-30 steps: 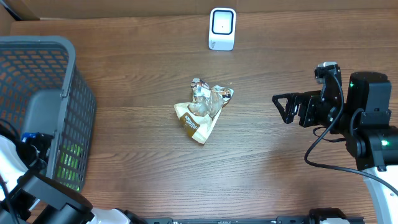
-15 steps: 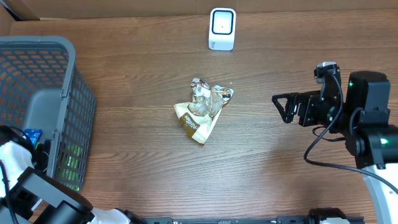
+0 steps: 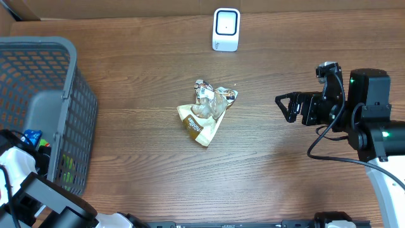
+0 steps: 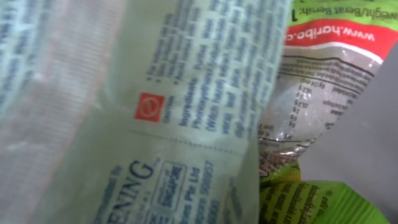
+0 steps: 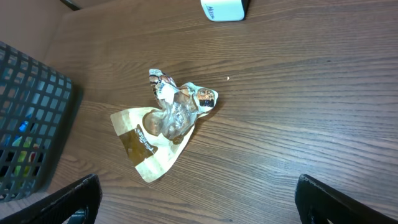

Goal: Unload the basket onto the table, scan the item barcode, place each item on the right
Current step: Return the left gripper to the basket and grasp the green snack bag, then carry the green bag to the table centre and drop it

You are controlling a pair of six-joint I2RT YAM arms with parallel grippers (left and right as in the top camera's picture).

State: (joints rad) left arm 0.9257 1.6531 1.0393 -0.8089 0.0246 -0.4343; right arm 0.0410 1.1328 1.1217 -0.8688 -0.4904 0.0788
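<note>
Overhead, a crumpled snack packet (image 3: 205, 115) lies mid-table (image 3: 139, 63), well apart from the white scanner (image 3: 226, 29) at the far edge. The right gripper (image 3: 283, 107) hovers to the packet's right with its jaws spread wide and nothing between them. The left arm (image 3: 16, 166) reaches down into the grey basket (image 3: 38, 42). Its wrist view is filled by a pale printed packet (image 4: 155, 124), a Haribo packet (image 4: 323, 74) and a green packet (image 4: 311, 202). Its jaws are closed, but whether they grip a packet I cannot tell.
</note>
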